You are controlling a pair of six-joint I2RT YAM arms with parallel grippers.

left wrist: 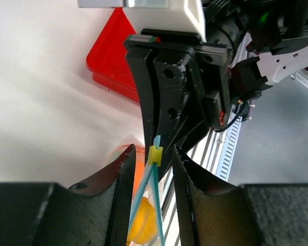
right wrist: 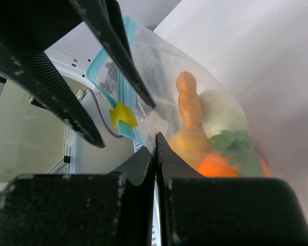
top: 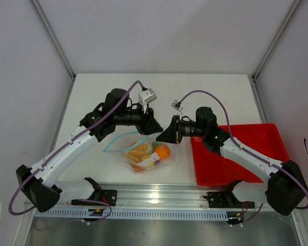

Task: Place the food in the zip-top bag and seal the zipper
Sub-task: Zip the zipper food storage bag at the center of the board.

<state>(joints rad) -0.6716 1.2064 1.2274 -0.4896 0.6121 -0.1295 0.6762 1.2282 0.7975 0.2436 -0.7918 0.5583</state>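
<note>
The zip-top bag (top: 146,154) is held up by its top edge over the white table and holds the food: yellow pieces (top: 138,152) and an orange round fruit (top: 163,151). My right gripper (right wrist: 155,148) is shut on the bag's clear edge beside the zipper; orange food (right wrist: 191,134) and green leaves show through the plastic. My left gripper (left wrist: 154,160) is open, with its fingers (left wrist: 126,171) on either side of the light-blue zipper (left wrist: 143,197) and its yellow slider (left wrist: 154,155), not touching them. Both grippers meet above the bag's top edge (top: 159,130).
A red tray (top: 246,148) stands right of the bag, under my right arm. A metal rail (top: 159,197) runs along the near table edge. White walls enclose the table at the back and sides.
</note>
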